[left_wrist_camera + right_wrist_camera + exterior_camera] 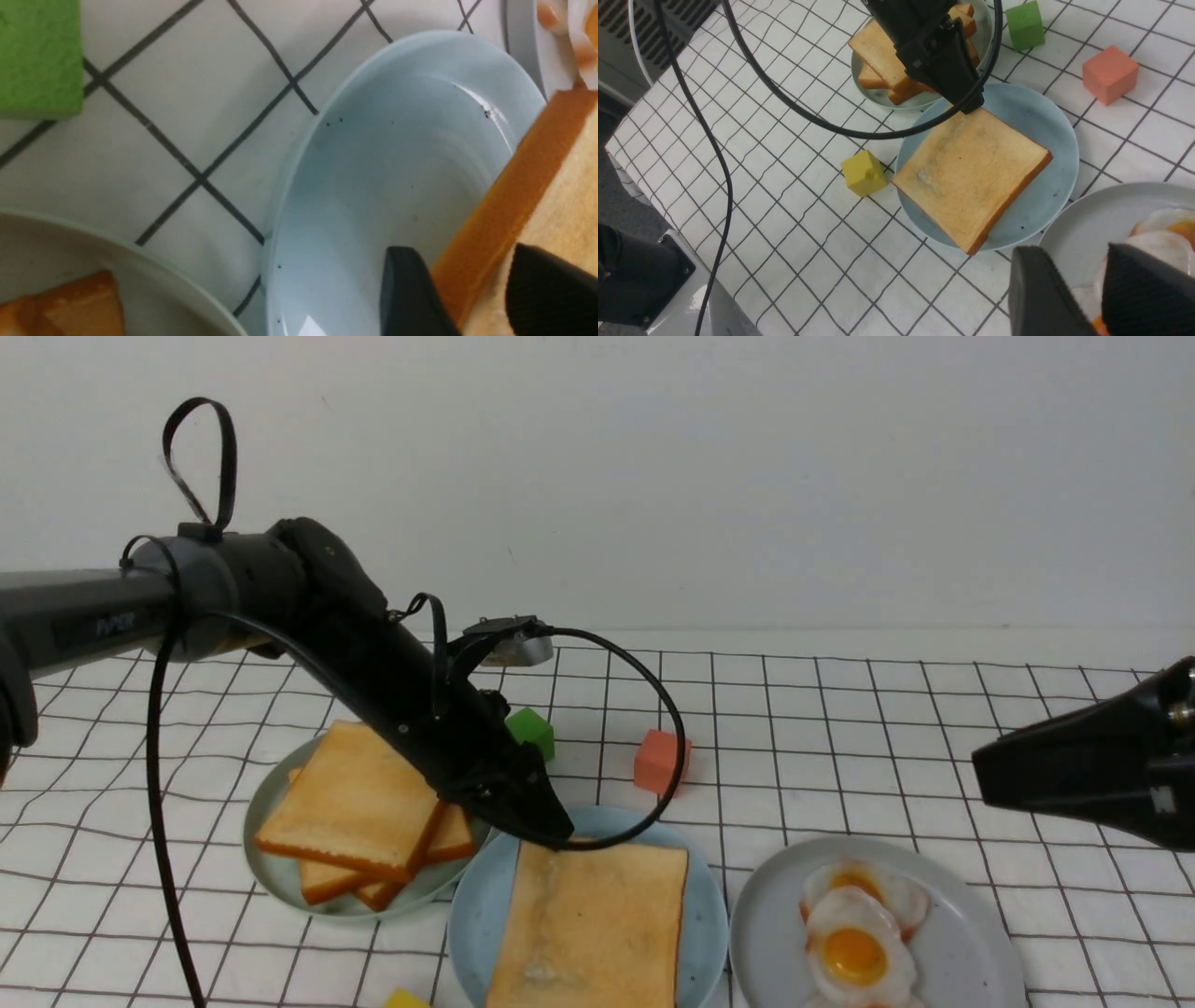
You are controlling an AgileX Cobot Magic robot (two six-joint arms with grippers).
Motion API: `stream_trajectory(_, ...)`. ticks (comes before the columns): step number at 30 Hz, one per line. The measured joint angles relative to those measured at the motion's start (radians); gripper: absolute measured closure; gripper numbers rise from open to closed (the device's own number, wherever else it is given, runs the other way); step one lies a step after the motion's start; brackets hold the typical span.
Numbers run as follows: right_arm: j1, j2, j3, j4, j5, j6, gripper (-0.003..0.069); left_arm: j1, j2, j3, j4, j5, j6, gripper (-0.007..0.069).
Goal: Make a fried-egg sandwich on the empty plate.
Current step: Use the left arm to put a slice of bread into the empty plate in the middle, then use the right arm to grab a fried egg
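Legible marking: pale lettering reading "PiPER" stood on the side of the dark grey tubular link of the left arm (pixel 93 616), seen in the front view.

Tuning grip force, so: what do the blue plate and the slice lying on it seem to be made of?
The blue plate looks like glazed ceramic, possibly melamine: smooth, with glossy highlights and tiny dark speckles. The toast slice looks like a foam or soft-plastic replica rather than bread: flat matte face, crisp uniform crust; the look leaves it open.
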Motion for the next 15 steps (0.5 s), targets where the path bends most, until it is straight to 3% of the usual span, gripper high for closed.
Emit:
stream_trajectory(5, 0.0, 0.0, 0.0, -0.006, 0.0, 0.0, 0.0418, 0.0, 0.0, 0.0, 0.0, -0.005, -0.01, 0.0194)
stream_trajectory(10, 0.0, 0.0, 0.0, -0.032, 0.0, 0.011, 0.0418, 0.0, -0.006, -0.014, 0.023, -0.002, -0.05, 0.0174)
stream_trajectory(15, 0.0, 0.003, 0.0, -0.128, -0.006, 0.18, 0.0414, 0.0, -0.1, -0.087, 0.074, 0.088, -0.137, 0.0173)
